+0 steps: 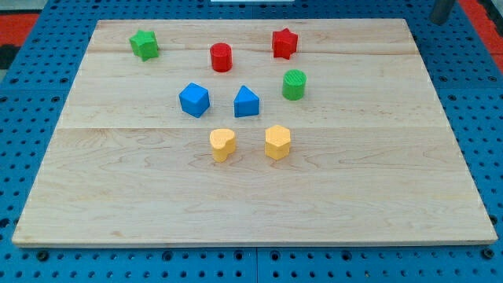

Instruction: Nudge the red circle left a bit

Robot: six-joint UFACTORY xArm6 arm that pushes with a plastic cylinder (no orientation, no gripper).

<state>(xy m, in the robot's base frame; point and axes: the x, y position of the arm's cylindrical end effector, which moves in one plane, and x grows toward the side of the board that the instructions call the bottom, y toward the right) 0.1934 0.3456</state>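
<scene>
The red circle (222, 57), a short red cylinder, stands on the wooden board (251, 204) near the view's top, left of centre. The red star (284, 43) is to its right and the green star (145, 44) is to its left. My tip (443, 21) shows at the view's top right corner, just beyond the board's top right edge. It is far to the right of the red circle and touches no block.
A green cylinder (294, 84), a blue cube (194, 100) and a blue triangular block (246, 102) sit in the middle. A yellow heart (222, 145) and a yellow hexagon (277, 142) lie below them. A blue perforated table (479, 118) surrounds the board.
</scene>
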